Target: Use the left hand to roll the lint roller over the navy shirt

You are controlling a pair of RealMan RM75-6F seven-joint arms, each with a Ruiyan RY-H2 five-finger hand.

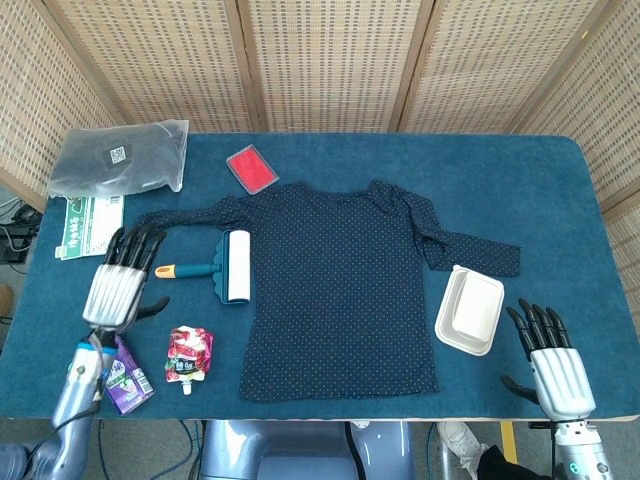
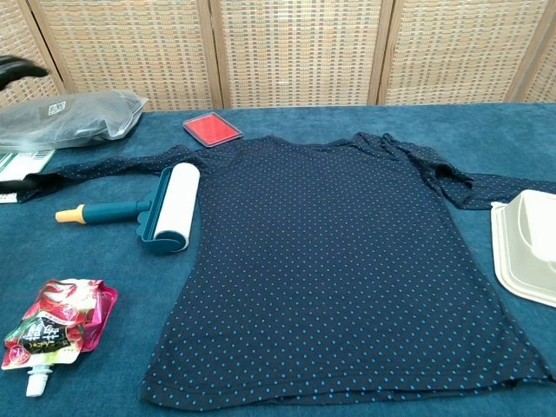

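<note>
Head view: left hand (image 1: 120, 285), fingers spread and empty, hangs left of the lint roller (image 1: 222, 267), which lies at the navy shirt (image 1: 340, 290)'s left edge. Regrasp the handle squarely, then roll across the fabric. Right hand (image 1: 553, 365) idles, open.

1. A dark fingertip of the left hand (image 2: 19, 68) shows at the top left edge; nothing more of the hand can be made out.
2. Below and to its right, the lint roller (image 2: 148, 211) lies on the table (image 2: 365, 113), well apart from the hand, its roll touching the shirt (image 2: 339, 261).
3. A gray bag (image 2: 74, 117) lies just below the fingertip.
4. Far from the hand, a white container (image 2: 527, 246) sits at the right edge.
</note>
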